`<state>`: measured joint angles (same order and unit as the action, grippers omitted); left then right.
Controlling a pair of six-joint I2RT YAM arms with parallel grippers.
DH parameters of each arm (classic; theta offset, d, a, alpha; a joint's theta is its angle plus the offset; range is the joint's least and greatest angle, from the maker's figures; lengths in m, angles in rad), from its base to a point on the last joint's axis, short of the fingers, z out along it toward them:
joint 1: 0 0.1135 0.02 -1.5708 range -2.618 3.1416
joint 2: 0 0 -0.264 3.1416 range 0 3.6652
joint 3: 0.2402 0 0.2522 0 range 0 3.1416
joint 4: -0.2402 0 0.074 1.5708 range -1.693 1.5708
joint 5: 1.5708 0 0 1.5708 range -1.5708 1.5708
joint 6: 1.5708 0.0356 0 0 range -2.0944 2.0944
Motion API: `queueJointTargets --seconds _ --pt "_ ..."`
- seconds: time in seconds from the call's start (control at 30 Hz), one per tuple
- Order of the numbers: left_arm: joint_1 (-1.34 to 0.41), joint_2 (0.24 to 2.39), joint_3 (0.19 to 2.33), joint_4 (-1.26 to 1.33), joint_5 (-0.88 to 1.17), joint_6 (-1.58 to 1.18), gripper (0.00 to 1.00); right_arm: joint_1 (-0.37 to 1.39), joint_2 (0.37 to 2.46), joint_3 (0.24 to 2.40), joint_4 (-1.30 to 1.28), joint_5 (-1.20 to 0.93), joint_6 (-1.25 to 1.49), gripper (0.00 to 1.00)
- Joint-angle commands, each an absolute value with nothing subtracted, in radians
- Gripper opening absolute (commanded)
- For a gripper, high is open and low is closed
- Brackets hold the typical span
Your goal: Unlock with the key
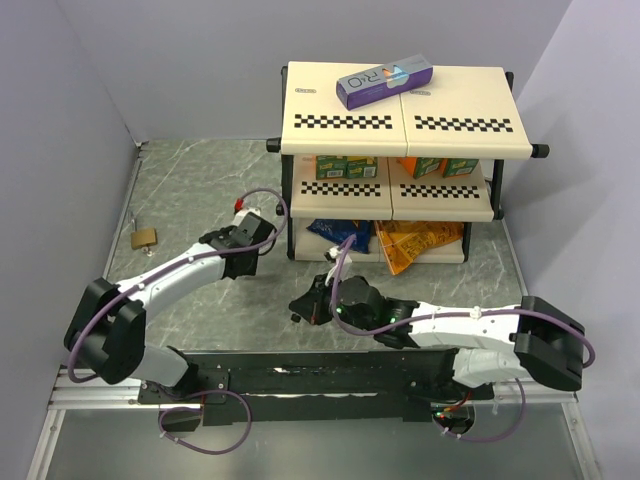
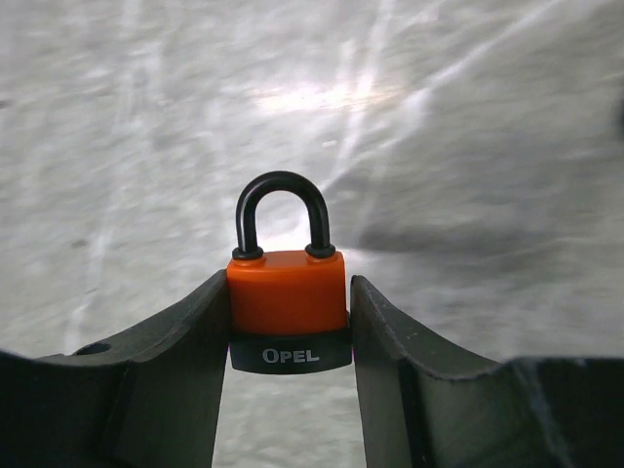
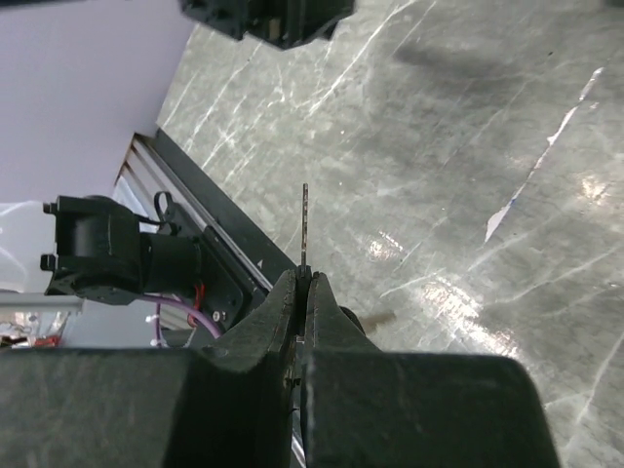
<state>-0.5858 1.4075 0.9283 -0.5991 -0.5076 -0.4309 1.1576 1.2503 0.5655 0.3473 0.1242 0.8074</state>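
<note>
While I watch from the overhead camera, the left gripper [image 1: 243,213] sits left of centre, just off the lower left corner of the shelf unit [image 1: 400,125], with the orange padlock [image 1: 240,204] at its tip. The right gripper [image 1: 300,306] lies below centre, pointing toward the left of the frame. The key is too small for me to make out in this view. A brass padlock [image 1: 145,238] lies on the grey tabletop [image 1: 200,170] at the left, well apart from both grippers. A purple carton [image 1: 384,83] lies on the top shelf.

On the left wrist camera, the orange padlock [image 2: 287,288] stands upright at centre frame. Both legs of its black shackle are seated in the body, and the black base reads "OPEL". The left gripper [image 2: 290,322] is clamped on it, one finger pressing each side.

On the right wrist camera, the right gripper [image 3: 303,278] has its fingers pressed together at lower centre. The key [image 3: 305,224] stands straight up from between them as a thin silver blade. Its head is hidden in the grip. The left gripper [image 3: 263,19] shows at the top edge, apart from the blade's tip.
</note>
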Motion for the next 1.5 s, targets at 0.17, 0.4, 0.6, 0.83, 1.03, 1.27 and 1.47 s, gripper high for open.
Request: queueJointTargets --seconds 0.17,0.4,0.6,0.83,1.03,1.27,1.47 --pt "-0.69 1.446 0.983 -0.738 -0.863 -0.466 0.01 1.154 1.224 0.548 0.37 0.17 0.838 0.0" --pt "-0.758 1.511 1.008 -0.79 -0.913 -0.485 0.01 1.152 1.213 0.546 0.351 0.187 0.842 0.0" --pt "-0.769 1.444 0.991 -0.717 -0.775 -0.469 0.01 1.154 1.226 0.549 0.359 0.19 0.844 0.0" --pt "-0.767 1.286 0.976 -0.601 -0.485 -0.549 0.01 1.155 1.366 0.574 0.561 0.039 0.81 0.0" --pt "-0.767 1.19 0.907 -0.535 -0.344 -0.67 0.01 1.155 1.509 0.601 0.773 -0.093 0.853 0.0" --pt "-0.769 1.083 0.818 -0.46 -0.227 -0.762 0.01 1.121 1.577 0.624 0.844 -0.13 0.903 0.0" --pt "-0.769 1.055 0.804 -0.471 -0.227 -0.765 0.01 1.091 1.631 0.633 0.876 -0.156 0.936 0.0"
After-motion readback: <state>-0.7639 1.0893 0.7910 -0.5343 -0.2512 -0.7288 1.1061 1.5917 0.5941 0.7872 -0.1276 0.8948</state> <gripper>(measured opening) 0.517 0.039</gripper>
